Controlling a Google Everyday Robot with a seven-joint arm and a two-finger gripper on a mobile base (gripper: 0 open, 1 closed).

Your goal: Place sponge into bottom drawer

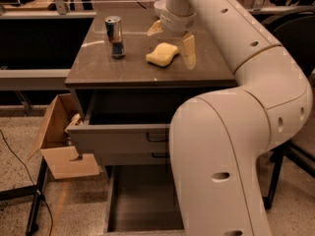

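Sponge [162, 54] lay mid cabinet top [98, 68], gripper [170, 46] above it with fingers spread wide, probably set to grasp; bottom drawer [142, 195] was pulled open to receive it.

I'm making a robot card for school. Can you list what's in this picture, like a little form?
sponge: lying on the cabinet top, not lifted
gripper: just above the sponge, fingers open, one each side of it
bottom drawer: pulled open, sponge not in it
top drawer: pulled open too
can: upright, left of the sponge
cardboard box: beside the drawers, on the left
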